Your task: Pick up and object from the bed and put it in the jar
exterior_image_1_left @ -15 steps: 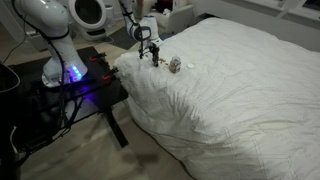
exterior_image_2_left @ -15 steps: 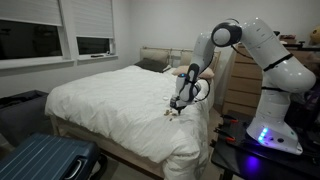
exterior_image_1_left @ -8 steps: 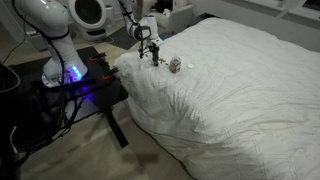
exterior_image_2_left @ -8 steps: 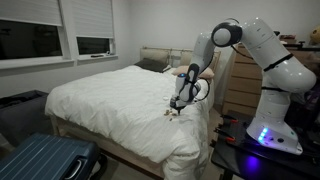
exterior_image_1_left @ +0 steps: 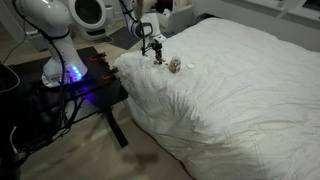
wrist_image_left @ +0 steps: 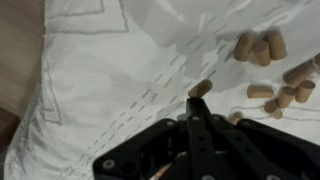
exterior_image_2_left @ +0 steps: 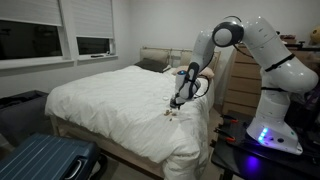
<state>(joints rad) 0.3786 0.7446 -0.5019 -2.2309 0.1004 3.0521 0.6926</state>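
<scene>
Jar [exterior_image_1_left: 175,65] near bed surface [exterior_image_1_left: 240,90] corner; beside it, end effector [exterior_image_1_left: 157,57] shut empty near one cork [wrist_image_left: 200,88].

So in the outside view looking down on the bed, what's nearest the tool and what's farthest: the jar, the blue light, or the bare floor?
1. the jar, on the bed right beside the tool.
2. the blue light, off the bed, beyond its edge.
3. the bare floor, lowest, towards the camera.
</scene>
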